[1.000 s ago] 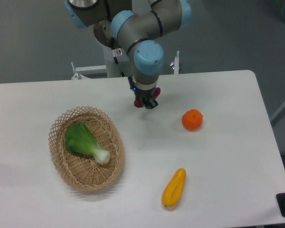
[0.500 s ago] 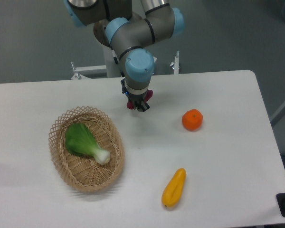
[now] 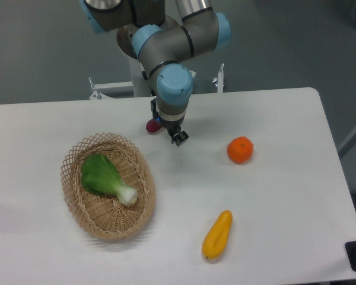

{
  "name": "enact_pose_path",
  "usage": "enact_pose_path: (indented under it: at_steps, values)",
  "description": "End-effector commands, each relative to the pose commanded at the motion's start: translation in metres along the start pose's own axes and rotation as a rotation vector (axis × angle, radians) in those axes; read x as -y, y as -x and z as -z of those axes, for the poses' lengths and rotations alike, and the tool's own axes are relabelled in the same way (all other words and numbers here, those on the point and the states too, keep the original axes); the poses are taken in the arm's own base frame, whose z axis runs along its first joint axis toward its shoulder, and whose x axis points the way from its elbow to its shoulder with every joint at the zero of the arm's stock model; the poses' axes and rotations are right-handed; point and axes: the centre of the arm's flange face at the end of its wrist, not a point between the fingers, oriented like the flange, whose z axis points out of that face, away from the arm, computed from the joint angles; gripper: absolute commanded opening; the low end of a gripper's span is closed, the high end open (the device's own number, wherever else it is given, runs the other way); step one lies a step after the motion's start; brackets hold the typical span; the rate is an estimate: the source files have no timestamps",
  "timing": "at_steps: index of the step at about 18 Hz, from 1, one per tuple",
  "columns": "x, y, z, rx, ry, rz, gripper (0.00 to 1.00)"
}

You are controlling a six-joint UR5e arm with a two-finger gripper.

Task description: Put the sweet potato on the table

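Note:
My gripper (image 3: 171,133) hangs from the arm over the back middle of the white table (image 3: 273,202), just right of the basket's far end. It is open beside the sweet potato (image 3: 151,125), a small dark reddish-purple tuber. Only one end of the tuber shows, sticking out to the left of the fingers; the rest is hidden behind the gripper. It lies on the tabletop.
An oval wicker basket (image 3: 140,205) with a green bok choy (image 3: 104,177) lies at the left. A round orange fruit (image 3: 240,149) sits to the right of the gripper. A yellow-orange elongated vegetable (image 3: 217,235) lies near the front edge.
The gripper has shifted left towards the basket and turned at the wrist. The sweet potato now lies on the table to the left of the fingers instead of being held between them.

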Motion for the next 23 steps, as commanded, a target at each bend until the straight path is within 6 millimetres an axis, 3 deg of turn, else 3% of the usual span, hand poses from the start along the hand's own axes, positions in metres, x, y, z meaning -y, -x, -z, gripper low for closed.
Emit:
enact_pose_path:
  at_steps: [4,11,16,18,23]
  values:
    - [-0.002,0.021,0.030,0.064,-0.010,0.011,1.00]
    - [-0.048,0.069,0.067,0.135,-0.027,0.096,1.00]
    - [-0.081,0.117,0.080,0.164,-0.035,0.159,1.00]
    - [-0.086,0.127,0.081,0.168,-0.037,0.165,1.00]
    - [-0.121,0.153,0.094,0.191,-0.061,0.208,1.00]
